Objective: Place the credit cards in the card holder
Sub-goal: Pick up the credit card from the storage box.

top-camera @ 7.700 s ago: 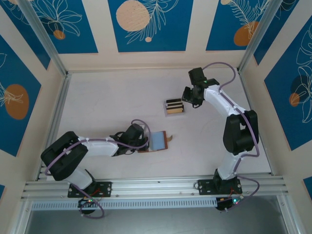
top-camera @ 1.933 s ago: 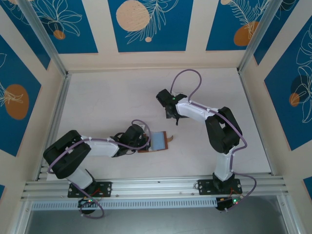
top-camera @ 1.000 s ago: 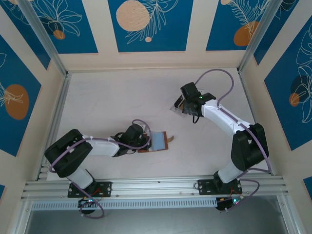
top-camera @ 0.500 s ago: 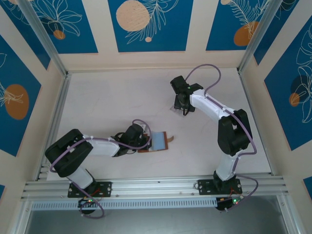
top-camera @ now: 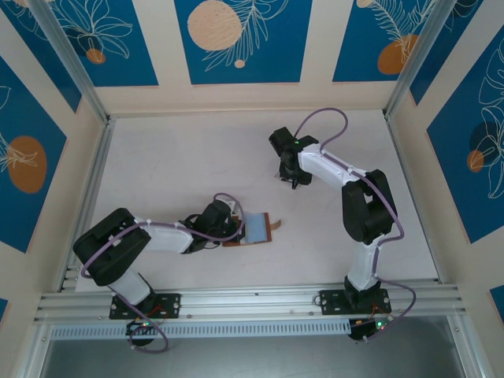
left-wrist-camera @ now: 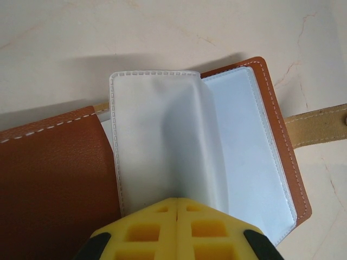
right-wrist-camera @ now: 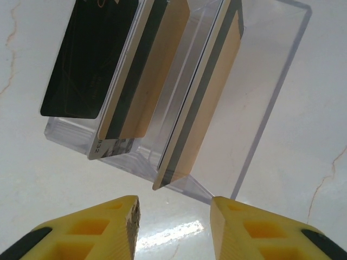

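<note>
right fingers [right-wrist-camera: 116,227]: open, a clear gap between the two yellow tips, nothing in it. they point at the near wall of a clear tray [right-wrist-camera: 271,103], close to it but apart from it.

cards [right-wrist-camera: 146,76] stand on edge in the tray, leaning. a black one is at left, a tan one with a dark stripe is beside it, and another striped tan one sits in the next slot to the right. a pale card edge with small print shows under the middle one.

top view: right arm [top-camera: 346,177] reaches across to mid-tabletop, wrist low over the tray.

left fingers [left-wrist-camera: 157,227]: closed, tips pressed together along a centre seam. they sit over the near edge of a clear sleeve [left-wrist-camera: 157,141]. cannot tell whether they pinch it or just rest on it.

holder [left-wrist-camera: 49,179] lies open and flat on the tabletop [top-camera: 173,173], brown leather outward, its sleeves fanned up. its tan strap [left-wrist-camera: 320,124] sticks out to the right.

top view: holder [top-camera: 256,228] is near centre, toward the left arm and well apart from the tray.
</note>
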